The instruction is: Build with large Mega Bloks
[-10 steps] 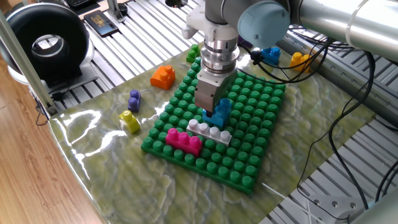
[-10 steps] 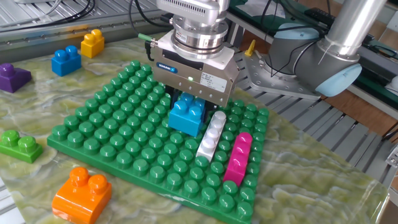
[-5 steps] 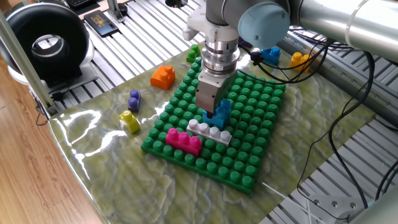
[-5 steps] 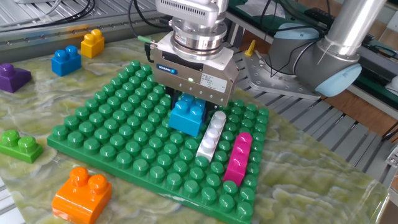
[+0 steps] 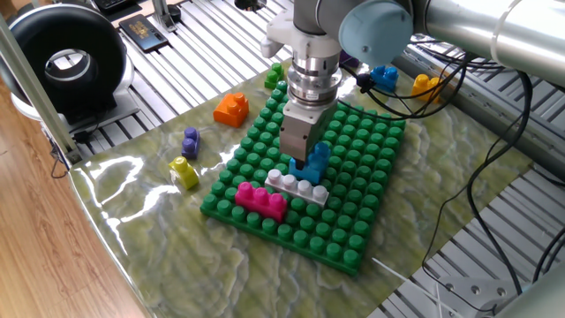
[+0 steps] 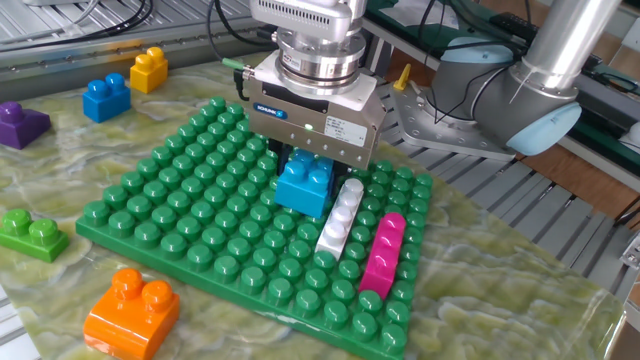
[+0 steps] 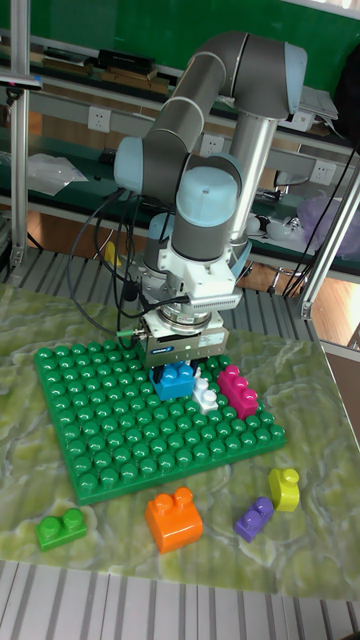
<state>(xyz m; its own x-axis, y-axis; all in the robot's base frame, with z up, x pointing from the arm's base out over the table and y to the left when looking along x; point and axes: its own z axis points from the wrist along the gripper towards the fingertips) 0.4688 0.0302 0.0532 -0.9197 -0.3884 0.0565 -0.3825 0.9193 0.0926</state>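
My gripper (image 5: 302,161) stands upright over the middle of the green baseplate (image 5: 353,238), shut on a light blue brick (image 6: 305,188) whose base is at stud level. In the tall fixed view the top studs of that brick (image 7: 174,385) show below the gripper. Right beside the blue brick, a white-grey brick (image 6: 338,218) is pressed onto the plate, and a magenta brick (image 6: 383,255) sits one row further out. My fingertips are mostly hidden behind the gripper body.
Loose bricks lie on the mat around the plate: orange (image 6: 130,312), green (image 6: 30,235), purple (image 6: 20,122), blue (image 6: 105,97), yellow (image 6: 148,68), and another yellow (image 5: 184,172). A black round device (image 5: 66,57) stands off the mat. Cables trail behind the arm.
The gripper and the light blue brick have crept sideways very slightly. Nothing else has moved.
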